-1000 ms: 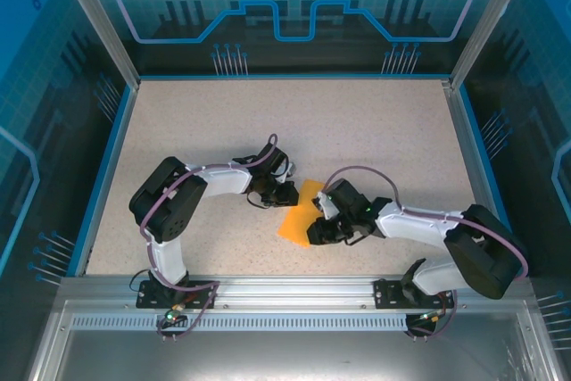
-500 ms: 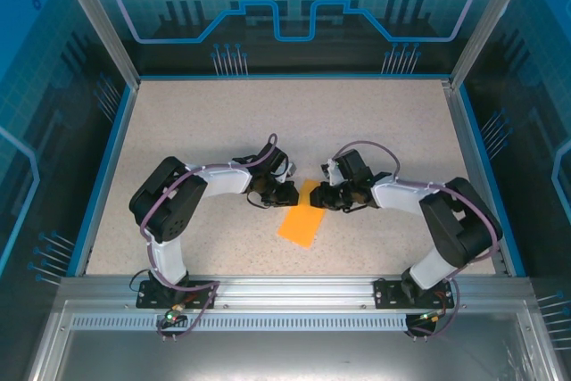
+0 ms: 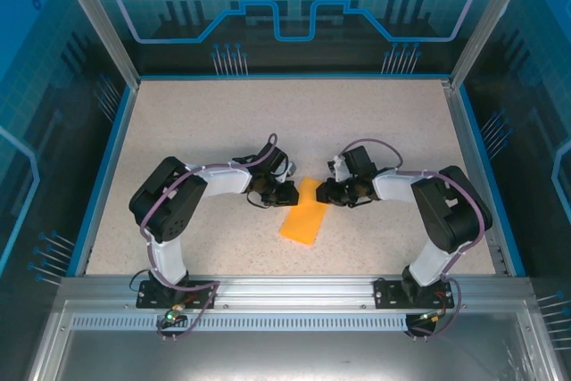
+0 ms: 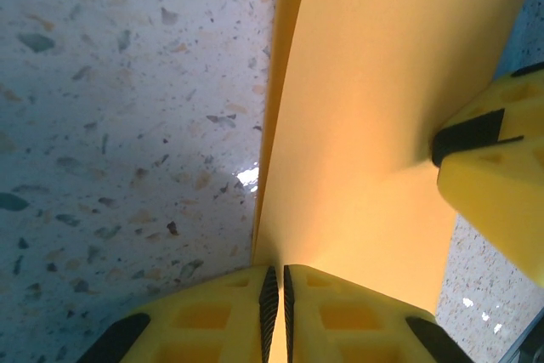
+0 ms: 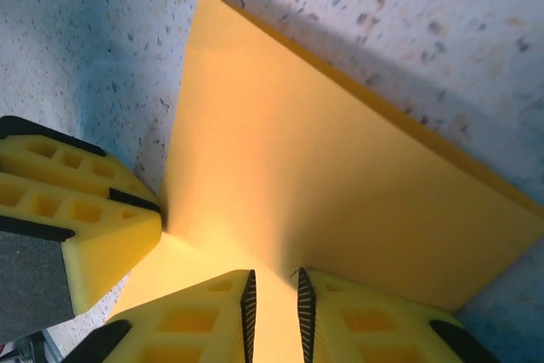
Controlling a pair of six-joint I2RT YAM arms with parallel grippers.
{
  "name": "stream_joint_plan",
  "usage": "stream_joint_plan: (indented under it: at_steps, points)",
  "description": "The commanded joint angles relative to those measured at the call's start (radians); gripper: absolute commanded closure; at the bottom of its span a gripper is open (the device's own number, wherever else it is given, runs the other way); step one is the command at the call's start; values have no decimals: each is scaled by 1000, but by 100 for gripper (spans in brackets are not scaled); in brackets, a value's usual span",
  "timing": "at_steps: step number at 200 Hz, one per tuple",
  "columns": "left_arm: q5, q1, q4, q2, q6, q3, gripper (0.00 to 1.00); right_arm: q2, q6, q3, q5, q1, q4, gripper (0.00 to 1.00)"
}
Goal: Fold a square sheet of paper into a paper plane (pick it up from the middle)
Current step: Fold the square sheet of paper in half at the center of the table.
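The square sheet of paper [image 3: 302, 219] is orange and lies folded into a narrow rectangle on the speckled table, its far end lifted between the two grippers. My left gripper [image 3: 292, 194] is shut on the far left edge, and the left wrist view has the paper [image 4: 374, 125] running between its fingers at the left gripper [image 4: 276, 295]. My right gripper [image 3: 324, 192] faces it from the right. Its jaws stand narrowly apart with the paper [image 5: 323, 167] between them at the right gripper [image 5: 274, 303]. The two grippers' yellow fingertips are a short way apart.
The speckled table [image 3: 196, 131] is walled by blue rails and aluminium posts [image 3: 94, 15]. A metal rail [image 3: 294, 287] carries both arm bases at the near edge. Both forearms lie low on either side of the paper.
My right gripper has swung from the paper's near right side up to its far end. The left gripper has stayed put.
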Motion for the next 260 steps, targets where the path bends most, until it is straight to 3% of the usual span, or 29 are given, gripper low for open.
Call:
stream_joint_plan:
  at_steps: [1, 90, 156, 178, 209, 260]
  points:
    - [-91, 19, -65, 8, 19, -17, 84, 24, -33, 22, 14, -45, 2, 76]
    - [-60, 20, -73, -32, 0, 24, 82, 83, -52, 89, -4, -95, -4, 75]
    - [-84, 19, -171, -135, 6, 96, 70, 112, -91, 120, -63, -95, -18, 77]
    - [-107, 19, -243, -181, -26, 86, 58, 104, -110, 124, -84, -95, -37, 77]
    - [-112, -2, -298, -261, -180, 2, 45, 97, -126, 126, -101, -93, -56, 77]
    - [-91, -119, -112, -376, -519, -196, 41, 94, -123, 116, -98, -86, -53, 77]
